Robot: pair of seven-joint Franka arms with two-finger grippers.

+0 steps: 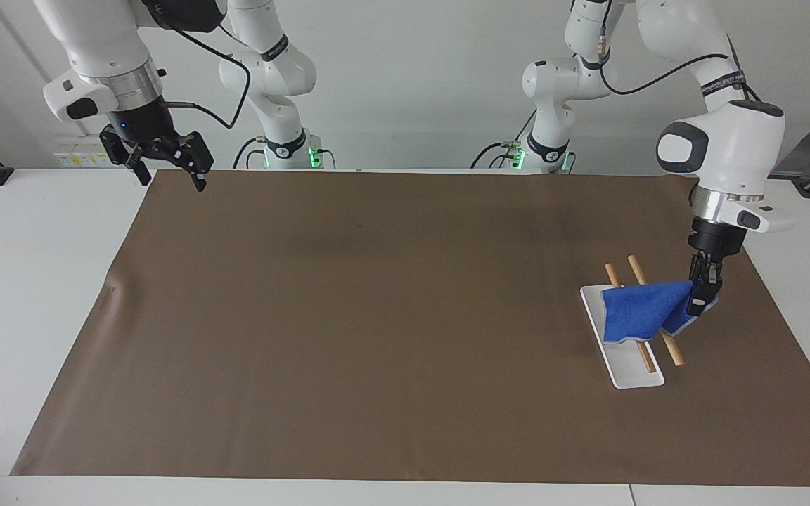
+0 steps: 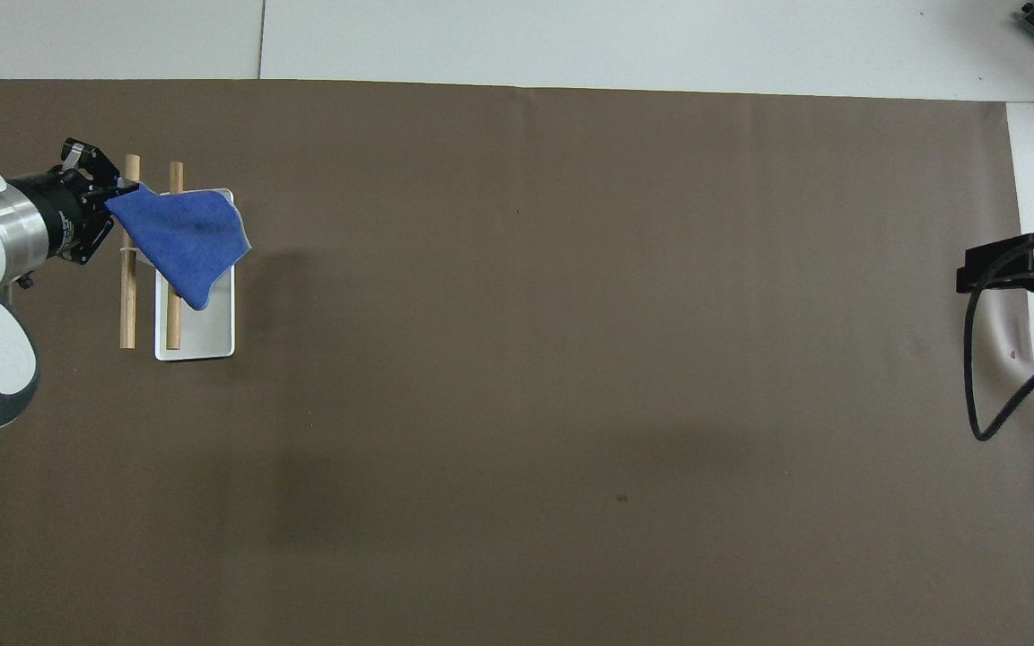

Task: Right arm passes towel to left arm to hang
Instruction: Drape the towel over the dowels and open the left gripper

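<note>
Facing view: I see the left gripper [image 1: 699,295], fingers pinched tight on 1 corner of the towel [image 1: 640,313].
Towel: blue terry, draped over 2 round wooden rods [image 1: 666,342] above the white rectangular tray [image 1: 619,374].
Right gripper [image 1: 166,169]: waiting, fingers spread wide, holding nothing, over the brown mat [image 1: 377,316] on my bench.

Lighting: bright, even, diffuse, from above. Shadows: soft and faint; broad dim patches on the brown mat [image 1: 377,316], one darker patch beside the white tray [image 2: 212,345]. Glare: none on the mat; mild sheen on the white arm shells. Sharpness: both views crisp throughout, no motion blur. Edge distortion: slight, mat borders nearly straight.
</note>
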